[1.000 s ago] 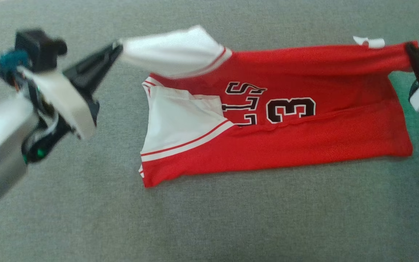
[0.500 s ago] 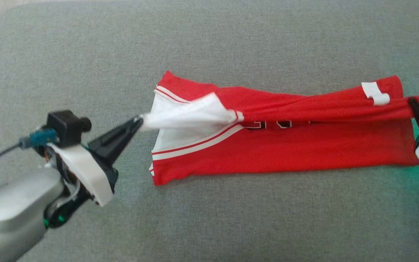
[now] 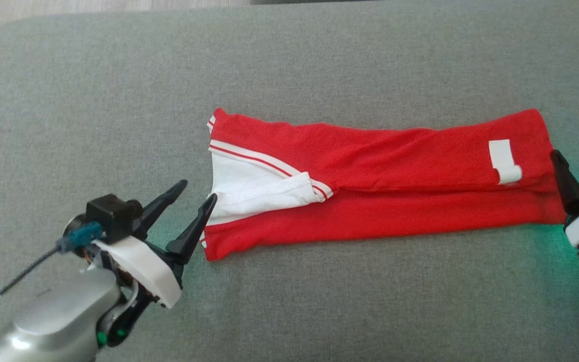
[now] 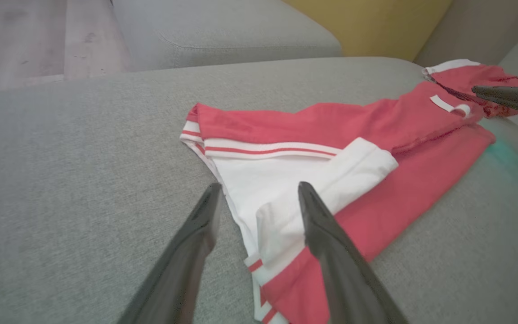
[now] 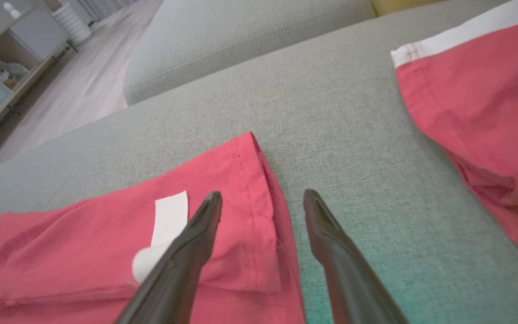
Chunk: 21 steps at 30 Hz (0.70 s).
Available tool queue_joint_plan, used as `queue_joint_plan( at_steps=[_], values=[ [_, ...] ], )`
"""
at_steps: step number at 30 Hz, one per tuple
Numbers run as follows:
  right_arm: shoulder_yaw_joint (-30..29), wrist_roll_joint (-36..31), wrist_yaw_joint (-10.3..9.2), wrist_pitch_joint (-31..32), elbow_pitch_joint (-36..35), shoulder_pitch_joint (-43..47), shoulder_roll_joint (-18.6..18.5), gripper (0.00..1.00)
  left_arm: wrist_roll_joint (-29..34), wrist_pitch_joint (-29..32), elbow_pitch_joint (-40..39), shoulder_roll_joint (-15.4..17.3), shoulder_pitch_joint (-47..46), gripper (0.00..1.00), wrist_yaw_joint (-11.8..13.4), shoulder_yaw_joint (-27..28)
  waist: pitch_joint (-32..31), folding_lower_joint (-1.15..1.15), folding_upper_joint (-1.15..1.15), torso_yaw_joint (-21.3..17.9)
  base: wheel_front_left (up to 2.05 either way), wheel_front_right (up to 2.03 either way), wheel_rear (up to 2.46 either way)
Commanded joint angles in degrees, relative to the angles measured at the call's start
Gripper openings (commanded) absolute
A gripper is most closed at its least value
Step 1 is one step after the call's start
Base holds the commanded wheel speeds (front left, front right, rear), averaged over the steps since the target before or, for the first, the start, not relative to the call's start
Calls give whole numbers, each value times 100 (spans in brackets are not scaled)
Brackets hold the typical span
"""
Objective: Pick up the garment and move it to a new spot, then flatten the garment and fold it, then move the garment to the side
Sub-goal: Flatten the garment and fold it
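The garment [image 3: 380,186] is a red jersey with white sleeves, lying folded lengthwise as a long strip on the grey sofa cushion [image 3: 319,301]. A white label [image 3: 504,161] shows near its right end. My left gripper [image 3: 199,189] stands open at the strip's left end, one fingertip touching the white sleeve [image 3: 259,193]. In the left wrist view the gripper [image 4: 260,184] has its fingers spread over the sleeve [image 4: 286,175]. My right gripper [image 3: 570,155] is open just past the right end. In the right wrist view that gripper [image 5: 262,193] straddles the hem corner of the garment [image 5: 106,225], holding nothing.
Another red cloth with a white band [image 5: 479,99] lies on the cushion beyond the garment's right end, also seen as the far red cloth [image 4: 466,74]. A second grey cushion [image 4: 223,31] and wooden floor [image 4: 38,36] lie behind. Bare cushion spreads in front of the strip.
Both grippers carried the garment's far edge forward over itself, covering the number, then opened and let go. The garment now lies flat. The camera has also shifted.
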Motion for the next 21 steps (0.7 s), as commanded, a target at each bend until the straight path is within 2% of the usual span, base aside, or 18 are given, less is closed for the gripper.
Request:
queue_joint_plan(
  at_steps=[1, 5, 11, 16, 21],
  values=[
    [-53, -90, 37, -141, -214, 171, -85, 100, 23, -105, -64, 115, -41, 100, 141, 370, -68, 0, 0, -13, 0, 0, 0],
    [-490, -421, 37, -497, -421, 625, 180, 100, 216, -154, -221, -208, 596, 100, 762, 1192, -267, 0, 0, 15, 0, 0, 0],
    [-1227, -1158, 37, -681, -583, 1181, 655, 100, 1452, -157, -746, -963, 2001, 100, 1527, 2713, -579, 0, 0, 173, 0, 0, 0],
    [-1892, -1735, 37, -525, -489, 1189, 1103, 100, 2673, -158, -1197, -1660, 2939, 100, 1749, 3554, -752, 0, 0, 383, 0, 0, 0],
    [-2392, -2248, 37, -227, 73, 906, 1312, 100, 3595, -158, -1554, -2186, 3522, 100, 1606, 4073, -844, 0, 0, 650, 0, 0, 0]
  ],
)
